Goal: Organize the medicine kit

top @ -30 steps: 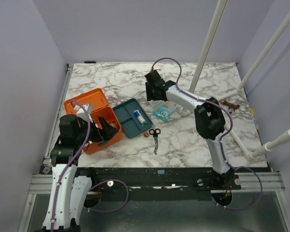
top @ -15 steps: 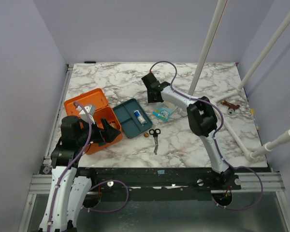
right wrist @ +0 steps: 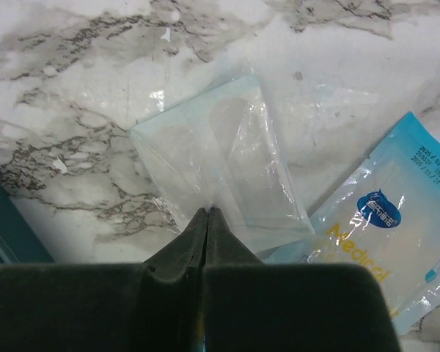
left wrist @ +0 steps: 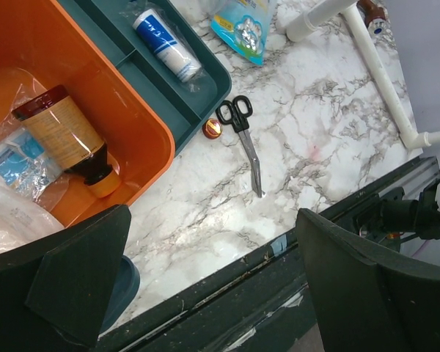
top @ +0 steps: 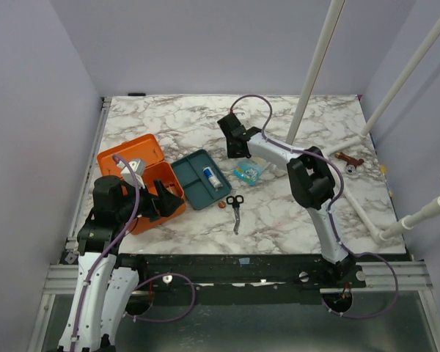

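Observation:
The medicine kit [top: 148, 176] is an orange box, lid open, at the table's left. In the left wrist view its orange wall [left wrist: 132, 117] encloses a brown bottle [left wrist: 62, 132] and clear packets. My left gripper [left wrist: 213, 220] hangs open over the kit's near corner and the table edge, holding nothing; it also shows from above [top: 163, 199]. My right gripper [right wrist: 207, 213] is shut, its tips pinching the edge of a clear plastic packet [right wrist: 220, 154] that lies on the marble. A blue medical packet [right wrist: 389, 220] lies partly under it. From above, the right gripper [top: 237, 152] is at table centre.
A dark teal tray [top: 193, 181] beside the kit holds a white roll [top: 212, 177]. Black scissors [top: 235, 209] and a small orange cap [top: 221, 205] lie near it. White pipes [top: 315, 66] stand at the right, with a reddish tool [top: 348, 160] beyond.
My right gripper's jaws have closed onto the clear packet, and its wrist has lowered slightly. The left arm has barely moved and stays open.

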